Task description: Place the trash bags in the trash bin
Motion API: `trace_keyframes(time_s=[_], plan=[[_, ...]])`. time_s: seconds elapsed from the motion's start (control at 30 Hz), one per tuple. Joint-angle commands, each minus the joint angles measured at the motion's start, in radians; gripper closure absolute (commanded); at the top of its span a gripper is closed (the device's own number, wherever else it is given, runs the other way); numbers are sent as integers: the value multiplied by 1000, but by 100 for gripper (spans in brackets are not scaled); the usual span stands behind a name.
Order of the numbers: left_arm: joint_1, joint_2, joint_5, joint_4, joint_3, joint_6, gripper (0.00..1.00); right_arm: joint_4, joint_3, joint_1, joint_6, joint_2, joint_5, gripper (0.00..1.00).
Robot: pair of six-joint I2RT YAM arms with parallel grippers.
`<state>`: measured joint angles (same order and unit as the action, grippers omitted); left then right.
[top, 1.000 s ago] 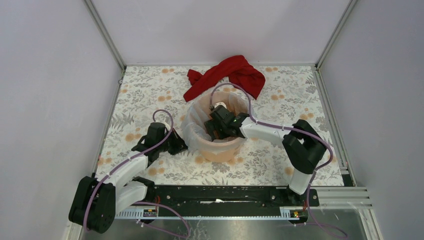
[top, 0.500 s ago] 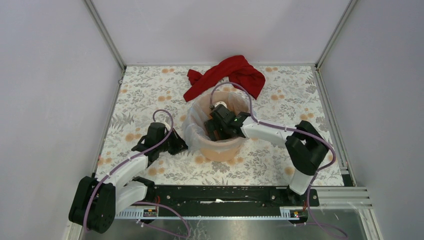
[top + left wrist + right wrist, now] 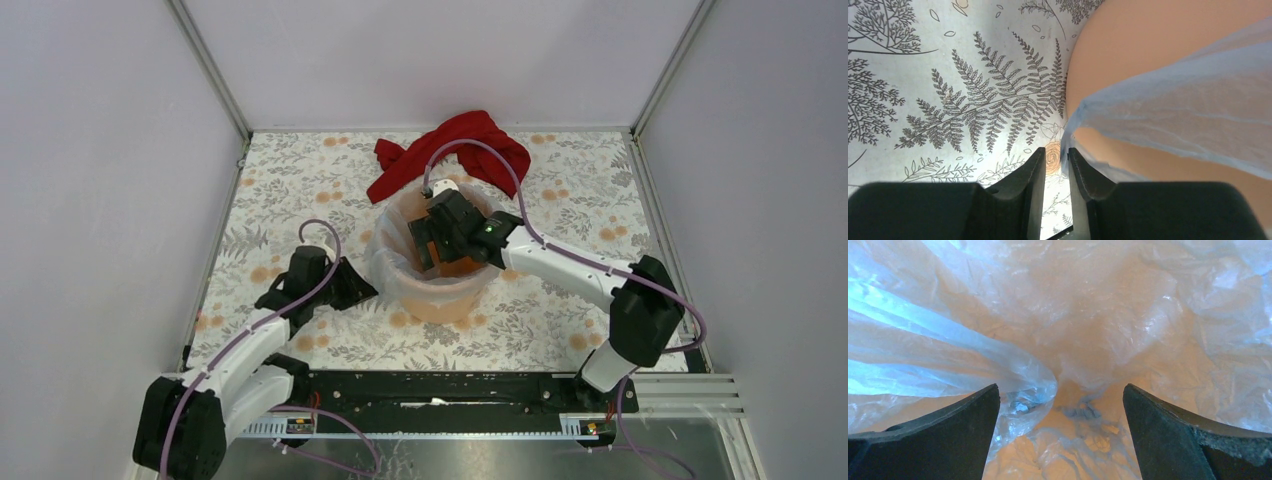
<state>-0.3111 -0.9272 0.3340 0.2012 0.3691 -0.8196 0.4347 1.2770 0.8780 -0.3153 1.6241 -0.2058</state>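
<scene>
Right hand point(image 3: 1060, 388) spread wide inside trash bin point(image 3: 440, 303), centre frame; left hand point(image 3: 1055, 152) barely parted at trash bag point(image 3: 1188, 100) hem.
Film lines bin, drapes over rim; prob. v. light, flimsy, slippery, so pinch bunched hem.

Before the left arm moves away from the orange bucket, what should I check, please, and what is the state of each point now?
1. The thin pale blue plastic bag lines the round orange plastic bucket: ok, the film covers the inside and hangs over the left rim.
2. The right gripper is open and holds nothing: ok, it is inside the bucket, above the film.
3. The left gripper is free of the bag's edge: cannot tell, the jaws stand a little apart with film at their tips.
4. The bucket stands upright: ok.
5. The crumpled red cloth is outside the bucket: ok, it lies behind it.
</scene>
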Motion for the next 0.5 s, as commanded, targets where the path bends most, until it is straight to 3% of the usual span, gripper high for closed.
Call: trace_keyframes(time_s=[0.0,0.1,0.47], plan=[[-3,49,-53,66,67,31,71,22,58,3,20,-65,-2,0],[-3,80,-57,95,80,29,63,45,87,3,30,-92,-6,0],[-3,246,-138,269,214,10,51,156,255,3,108,-231,-65,0]])
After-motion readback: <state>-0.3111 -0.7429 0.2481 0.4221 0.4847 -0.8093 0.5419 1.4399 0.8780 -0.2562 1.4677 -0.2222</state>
